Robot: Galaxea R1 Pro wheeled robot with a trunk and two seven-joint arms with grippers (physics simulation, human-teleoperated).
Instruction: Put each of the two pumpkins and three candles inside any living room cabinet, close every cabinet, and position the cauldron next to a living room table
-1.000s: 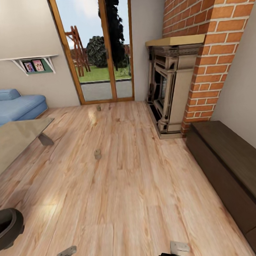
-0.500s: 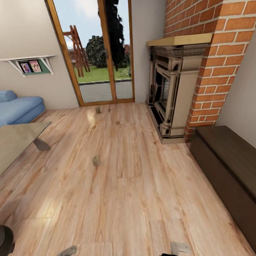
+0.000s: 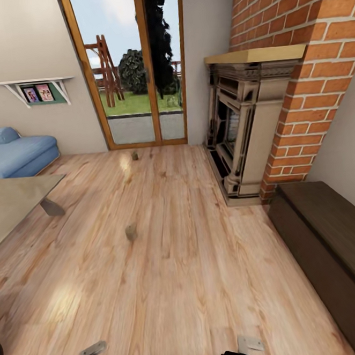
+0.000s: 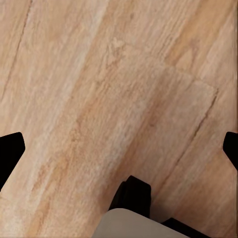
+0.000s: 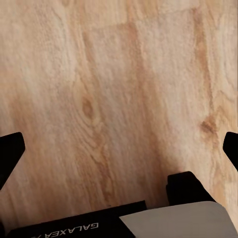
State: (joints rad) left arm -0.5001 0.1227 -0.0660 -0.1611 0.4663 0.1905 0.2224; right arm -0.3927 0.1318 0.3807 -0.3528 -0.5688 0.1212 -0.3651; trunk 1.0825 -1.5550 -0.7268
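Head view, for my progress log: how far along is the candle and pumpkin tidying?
Nothing looks done yet. Two candles stand on the floor, one mid-room and one by the glass door. The dark cabinet along the wall looks closed. In hand: nothing; the left hand and right hand are open over bare boards. Left: stowing all candles and pumpkins, closing up, and placing the cauldron by the table.
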